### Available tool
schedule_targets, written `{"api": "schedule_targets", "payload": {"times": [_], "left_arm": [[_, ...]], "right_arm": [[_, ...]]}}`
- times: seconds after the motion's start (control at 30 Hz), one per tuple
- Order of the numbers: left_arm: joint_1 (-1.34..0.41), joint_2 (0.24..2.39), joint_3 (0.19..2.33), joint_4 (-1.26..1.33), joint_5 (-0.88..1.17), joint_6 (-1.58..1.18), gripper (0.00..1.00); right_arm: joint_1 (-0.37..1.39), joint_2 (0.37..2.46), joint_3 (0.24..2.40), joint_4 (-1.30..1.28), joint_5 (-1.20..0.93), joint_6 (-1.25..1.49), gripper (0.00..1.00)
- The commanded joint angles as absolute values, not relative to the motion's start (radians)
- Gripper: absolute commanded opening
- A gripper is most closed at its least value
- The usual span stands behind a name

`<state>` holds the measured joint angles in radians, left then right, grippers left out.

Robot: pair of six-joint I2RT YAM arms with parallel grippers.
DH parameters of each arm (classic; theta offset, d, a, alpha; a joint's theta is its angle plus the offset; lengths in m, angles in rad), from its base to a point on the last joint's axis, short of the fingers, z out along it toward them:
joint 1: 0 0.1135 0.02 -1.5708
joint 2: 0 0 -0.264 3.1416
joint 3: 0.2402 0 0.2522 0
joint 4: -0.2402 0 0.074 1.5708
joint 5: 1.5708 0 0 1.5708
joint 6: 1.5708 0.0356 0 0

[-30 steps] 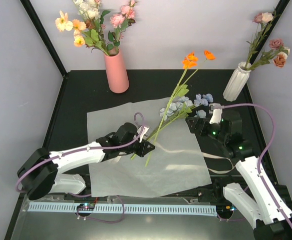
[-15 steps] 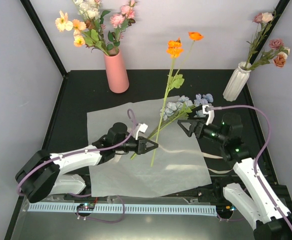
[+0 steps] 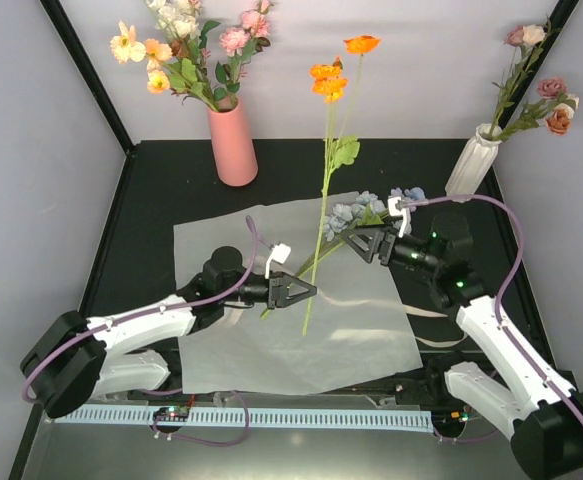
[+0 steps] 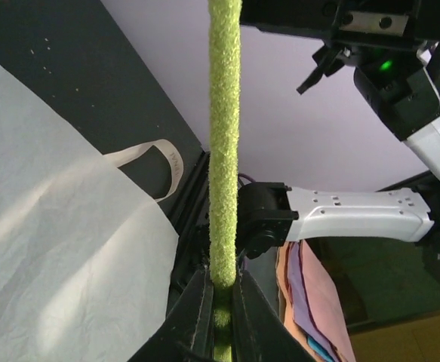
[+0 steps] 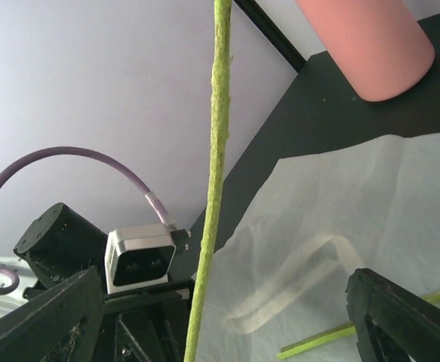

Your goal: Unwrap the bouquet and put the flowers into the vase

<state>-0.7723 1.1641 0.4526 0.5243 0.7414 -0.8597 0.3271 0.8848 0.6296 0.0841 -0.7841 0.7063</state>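
Note:
An orange flower (image 3: 326,80) stands nearly upright over the unfolded white paper (image 3: 271,340). My left gripper (image 3: 309,290) is shut on the lower part of its green stem (image 4: 224,151), which sits pinched between the jaws (image 4: 221,302). My right gripper (image 3: 361,243) is open just right of that stem. In the right wrist view the stem (image 5: 216,188) runs between the wide-apart fingers (image 5: 46,317). Light blue flowers (image 3: 356,210) lie on the paper's far edge. The white ribbed vase (image 3: 469,165) at the back right holds pink and cream blooms (image 3: 551,100).
A salmon-pink vase (image 3: 233,140) with yellow, pink and white flowers stands at the back left. A cream ribbon (image 3: 441,316) lies by the paper's right edge. Another green stem (image 5: 318,343) rests on the paper. Black frame posts rise at both back corners.
The left gripper has swung the orange flower from leaning right to nearly upright. The right gripper has moved left toward the stem, so that its fingers are now just short of it.

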Motion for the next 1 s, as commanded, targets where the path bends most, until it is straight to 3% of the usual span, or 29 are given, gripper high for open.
{"api": "schedule_targets", "payload": {"times": [0.0,0.17,0.57,0.83,0.97], "left_arm": [[-0.77,1.13,0.47,0.527,0.767,-0.844,0.01],[-0.783,1.11,0.481,0.457,0.761,-0.8,0.02],[-0.82,1.05,0.5,0.3,0.722,-0.691,0.02],[-0.828,1.045,0.505,0.243,0.686,-0.649,0.02],[-0.829,1.045,0.514,0.21,0.667,-0.634,0.01]], "right_arm": [[0.367,0.939,0.714,0.128,-0.723,0.721,0.87],[0.418,1.049,0.829,0.084,-0.689,0.705,0.75],[0.462,1.238,1.081,-0.101,-0.636,0.597,0.58],[0.462,1.249,1.125,-0.17,-0.633,0.547,0.1],[0.462,1.234,1.136,-0.212,-0.626,0.521,0.02]]}}
